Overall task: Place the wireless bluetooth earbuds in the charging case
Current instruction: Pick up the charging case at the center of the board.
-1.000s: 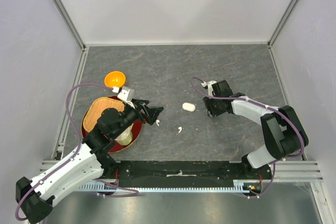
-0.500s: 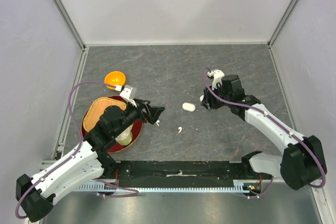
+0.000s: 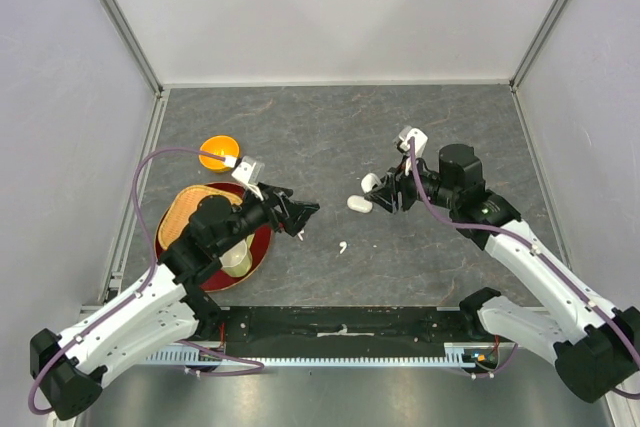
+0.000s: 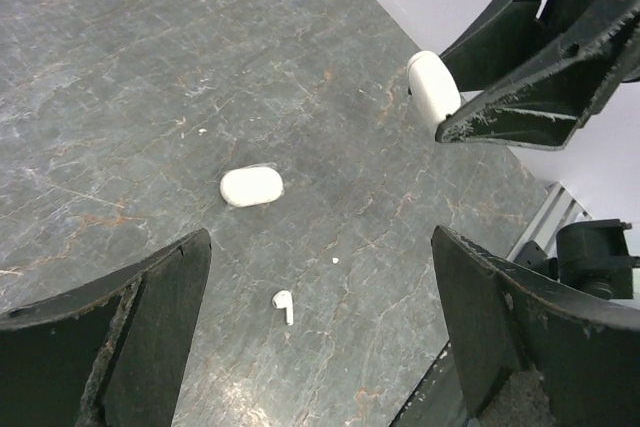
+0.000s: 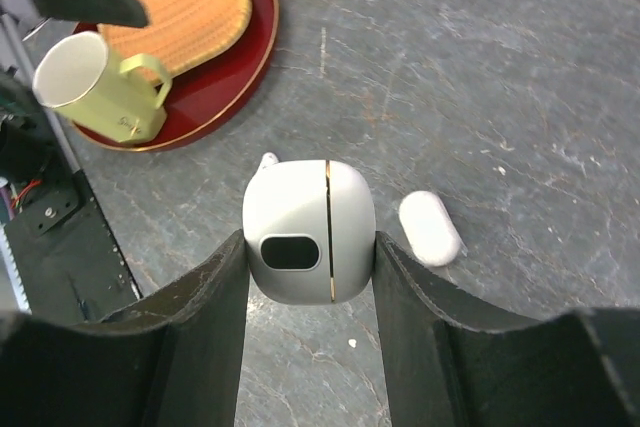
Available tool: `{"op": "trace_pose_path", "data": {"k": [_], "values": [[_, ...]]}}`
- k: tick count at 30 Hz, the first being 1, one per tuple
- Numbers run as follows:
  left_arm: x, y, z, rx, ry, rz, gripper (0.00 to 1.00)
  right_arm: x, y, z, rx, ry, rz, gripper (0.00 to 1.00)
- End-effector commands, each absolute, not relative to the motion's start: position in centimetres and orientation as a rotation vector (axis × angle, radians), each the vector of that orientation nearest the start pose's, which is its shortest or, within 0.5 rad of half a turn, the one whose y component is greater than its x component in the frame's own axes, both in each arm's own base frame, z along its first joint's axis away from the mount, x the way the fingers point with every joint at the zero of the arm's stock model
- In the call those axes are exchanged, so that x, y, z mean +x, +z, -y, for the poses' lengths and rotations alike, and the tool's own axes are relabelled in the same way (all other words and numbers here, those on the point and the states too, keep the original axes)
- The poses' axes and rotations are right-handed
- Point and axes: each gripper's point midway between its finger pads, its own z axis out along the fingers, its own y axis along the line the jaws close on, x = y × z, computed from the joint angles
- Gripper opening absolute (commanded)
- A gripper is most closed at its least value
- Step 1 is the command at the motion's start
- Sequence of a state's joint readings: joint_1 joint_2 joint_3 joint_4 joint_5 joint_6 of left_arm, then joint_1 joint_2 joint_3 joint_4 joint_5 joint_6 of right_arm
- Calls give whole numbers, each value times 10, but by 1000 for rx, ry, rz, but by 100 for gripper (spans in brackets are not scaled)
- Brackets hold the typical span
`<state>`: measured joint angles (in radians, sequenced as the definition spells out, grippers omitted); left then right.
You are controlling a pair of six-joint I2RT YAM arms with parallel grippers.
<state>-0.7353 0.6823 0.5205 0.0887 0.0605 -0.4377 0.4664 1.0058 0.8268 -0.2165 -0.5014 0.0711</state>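
Note:
My right gripper [image 5: 310,252] is shut on a closed white charging case [image 5: 310,230] with a gold seam, held above the table [image 3: 450,127]. From above, that case [image 3: 370,183] shows at the gripper [image 3: 385,190] tips. A second closed white case [image 3: 359,204] lies on the table just below; it also shows in the wrist views [image 5: 430,228] [image 4: 251,186]. One white earbud [image 3: 342,246] [image 4: 284,305] lies loose in front of it, and an earbud [image 5: 267,160] peeks out behind the held case. My left gripper [image 3: 298,215] [image 4: 320,247] hangs open and empty above the earbud.
At the left stands a red round tray [image 3: 262,247] [image 5: 240,57] with a woven orange mat [image 3: 195,209] and a pale green mug [image 3: 237,261] [image 5: 95,87]. An orange bowl [image 3: 218,152] sits behind it. The black rail [image 3: 340,322] runs along the near edge.
The right arm has risen and stretched out, and the case in its jaws has come into the top view. The left gripper has crept slightly right, still open.

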Motion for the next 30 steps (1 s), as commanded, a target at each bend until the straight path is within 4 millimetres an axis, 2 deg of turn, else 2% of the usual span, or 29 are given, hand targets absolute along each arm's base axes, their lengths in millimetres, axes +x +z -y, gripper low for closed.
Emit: {"op": "trace_pose_path", "data": {"k": [1,6,10,13,18,22,26,30], "values": [[203,270,246,353,-1038,-1701,97,238,270,-237,-879,819,-1640,0],[201,271,258,399,-1089,-1719,97,229,272,-238,-956,720,-1554,0],[196,285,265,443,-1140,-1680,97,220,271,-242,-1011,698,-1503,0],[191,294,271,476,-1180,-1649,97,209,265,-248,-1077,696,-1469,0],[185,300,280,511,-1250,-1634,97,203,256,-252,-1139,664,-1462,0],[186,295,288,532,-1279,-1657,97,201,254,-258,-1156,663,-1463,0],[191,278,296,532,-1287,-1738,97,198,253,-267,-1170,669,-1464,0],[195,276,301,517,-1298,-1759,97,197,250,-272,-1166,654,-1471,0]]}}
